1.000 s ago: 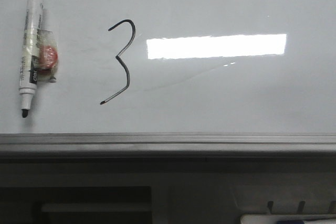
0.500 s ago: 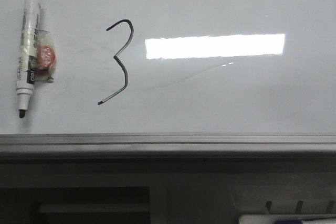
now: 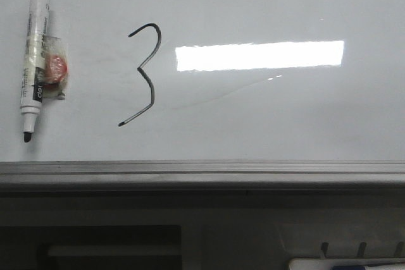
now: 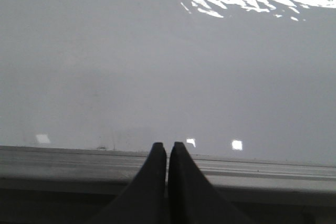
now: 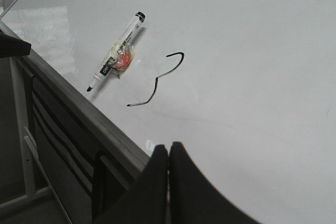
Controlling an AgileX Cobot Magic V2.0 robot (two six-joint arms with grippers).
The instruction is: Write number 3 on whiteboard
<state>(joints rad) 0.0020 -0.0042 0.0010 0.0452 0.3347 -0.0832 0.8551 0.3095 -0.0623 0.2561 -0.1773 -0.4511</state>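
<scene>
Both tools, left tool (image 4: 167, 145) and right tool (image 5: 168, 148), are pressed together, empty, at the whiteboard (image 3: 266, 118) frame, the number 3 (image 5: 157, 80) ahead of the right one.

Front camera looks steeply down on the whiteboard (image 3: 266, 112). Right wrist camera views it obliquely from its framed edge; left wrist sits low, close. All share the board.

The whiteboard (image 3: 266, 112) is smooth and glossy, mirroring a bright light. Its frame (image 3: 202, 172) looks like brushed grey metal. The marker (image 3: 35, 61) has a white plastic barrel wrapped in clear, crinkled, shiny tape.
</scene>
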